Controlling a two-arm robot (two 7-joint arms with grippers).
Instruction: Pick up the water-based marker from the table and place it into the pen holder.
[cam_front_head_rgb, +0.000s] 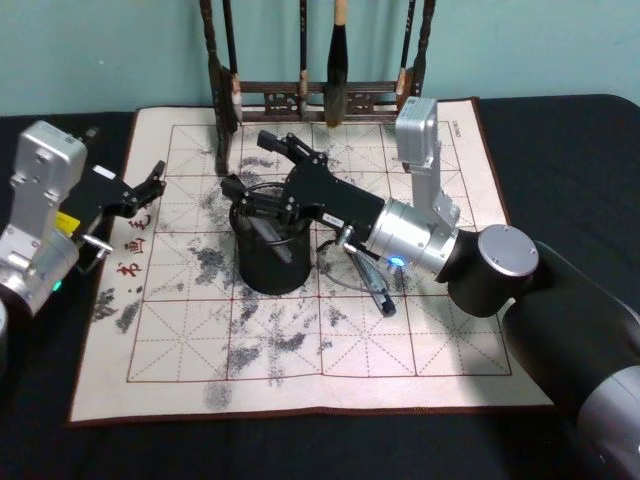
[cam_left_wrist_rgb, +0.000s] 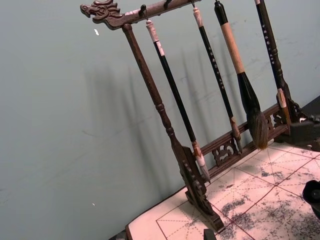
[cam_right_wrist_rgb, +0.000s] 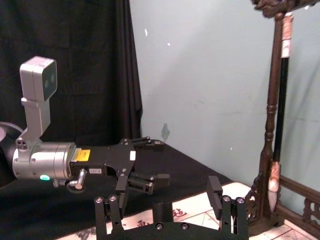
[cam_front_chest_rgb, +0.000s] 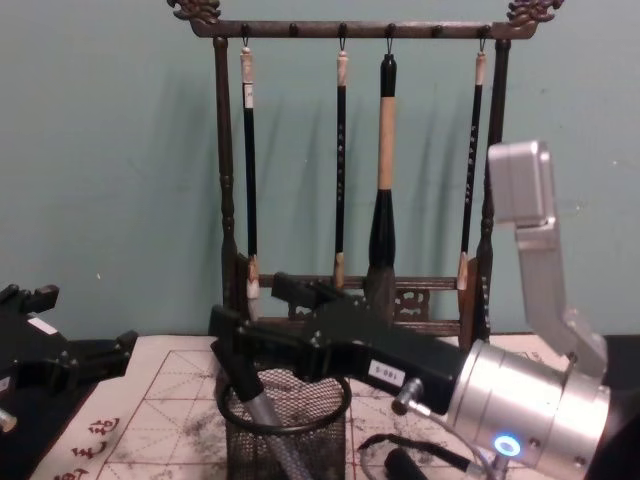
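Marker (cam_front_chest_rgb: 262, 412), grey and water-based, leans inside the black wire-mesh pen holder (cam_front_head_rgb: 270, 266); right claw (cam_front_head_rgb: 254, 166) hangs spread just above its rim, left claw (cam_front_head_rgb: 152, 182) spread too, well aside.

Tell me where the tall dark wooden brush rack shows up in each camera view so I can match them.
Head view: the tall dark wooden brush rack stands top centre.
Left wrist view: it slants across the middle.
Right wrist view: one post runs along the picture's right edge.
Chest view: upright, centre background.
Shared landmark: the cream grid-lined calligraphy mat at its foot.
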